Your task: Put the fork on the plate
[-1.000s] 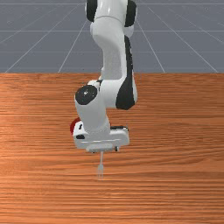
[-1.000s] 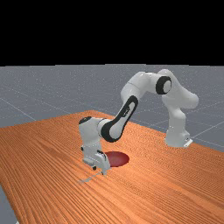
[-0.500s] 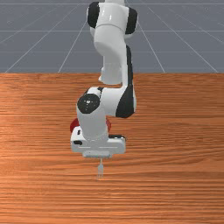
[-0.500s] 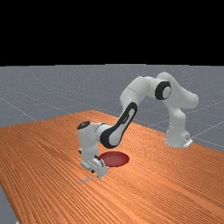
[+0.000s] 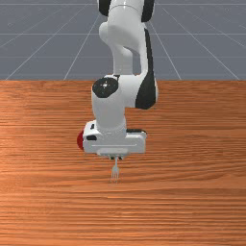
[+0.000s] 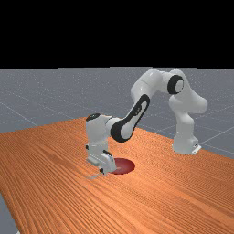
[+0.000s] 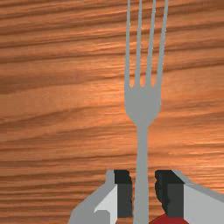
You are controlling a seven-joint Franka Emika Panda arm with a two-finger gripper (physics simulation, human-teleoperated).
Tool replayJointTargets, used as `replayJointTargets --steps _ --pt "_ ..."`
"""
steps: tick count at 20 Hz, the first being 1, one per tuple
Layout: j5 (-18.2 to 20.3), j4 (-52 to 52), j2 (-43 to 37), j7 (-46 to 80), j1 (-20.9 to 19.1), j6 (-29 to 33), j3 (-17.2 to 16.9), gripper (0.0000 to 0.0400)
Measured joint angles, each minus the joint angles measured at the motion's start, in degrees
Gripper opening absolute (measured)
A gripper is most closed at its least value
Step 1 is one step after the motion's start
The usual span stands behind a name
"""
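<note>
The fork [image 7: 142, 103] is gripped by its handle in the hand [image 7: 144, 186], whose fingers [image 7: 124, 192] are set narrow, one along each side, and it seems to be carried a little above the worktop [image 5: 192, 192]. The handle is probably chosen because it is slim enough to be pinched, while the head is left free to stick out past the hand. The tines are pointed away from the arm's base, and the handle is directed toward the plate [image 6: 125, 166], so a short pull back toward the base seems to be all that is needed to bring the head over it. The plate is laid flat, just beside the hand on the base side, and is partly hidden by it in the front view, likely so that a broad resting place is kept within easy reach. If the fork is released too soon, the tines could be left hanging over the rim. In number, one fork with four tines is seen, one plate, and one hand with two fingers.
</note>
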Motion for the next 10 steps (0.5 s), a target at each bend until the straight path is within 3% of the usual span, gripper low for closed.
replayJointTargets --steps 3,7,10 --pt "-0.5 -8.7 -7.0 -0.4 1.0 1.8 -0.7 0.0092" --pt "-2.1 -31.9 -19.4 -3.9 1.5 13.8 -3.1 0.0092" --pt "-2.8 -43.9 -22.8 -5.6 1.0 20.8 -4.5 0.0092"
